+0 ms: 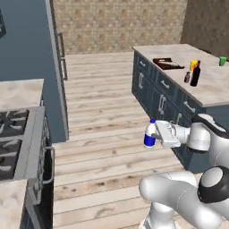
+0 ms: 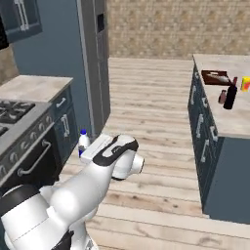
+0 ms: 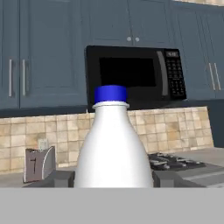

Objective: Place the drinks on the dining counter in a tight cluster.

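Since water bottle point(image 1: 150, 134) rides upright in pincer point(image 1: 156, 134), pinched round its body over floor, guess it's headed for wine bottle point(image 1: 195, 74) on far-right worktop point(image 1: 210, 89).

Dining counter point(image 1: 210, 91): beige marble top, blue-grey drawer fronts w/ silver handles, standing on plank wood floor point(image 1: 103, 134). On the top, toward the far end: dark board point(image 1: 168, 63), flat, near the front edge. Mid-top, close group: wine bottle point(image 1: 195, 74) upright; tiny maroon bottle point(image 1: 187, 77) upright just beside it, on the far-end side; yellow cup point(image 1: 192, 65) just behind the two. Contact betw. them cannot be judged. Green cup point(image 1: 222, 61) apart, near the back edge. Near end of the top bare. Right base view: same group near the front edge, wine bottle point(image 2: 230, 96) nearest.
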